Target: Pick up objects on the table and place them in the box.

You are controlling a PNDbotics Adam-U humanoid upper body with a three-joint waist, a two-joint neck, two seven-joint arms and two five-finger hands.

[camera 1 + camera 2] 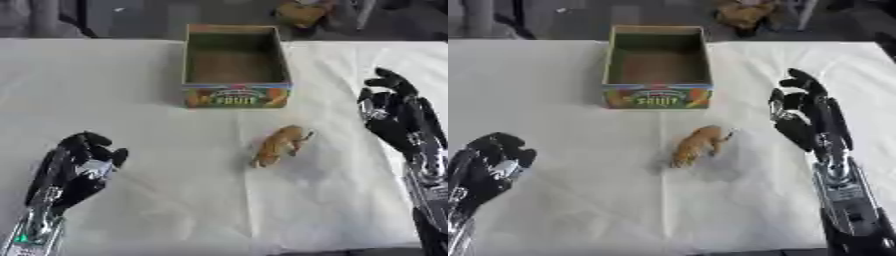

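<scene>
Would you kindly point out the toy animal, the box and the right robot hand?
toy animal (279, 145), left eye view, its body.
box (236, 97), left eye view, its printed front wall.
right robot hand (801, 120), right eye view, its palm.

box (234, 95) label lettering blurred, left forearm (455, 220) cut off

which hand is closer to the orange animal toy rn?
Right. The right hand hangs just right of the orange animal toy, slightly farther back. The left hand sits well off to the toy's left, nearer the table's front edge.
</scene>
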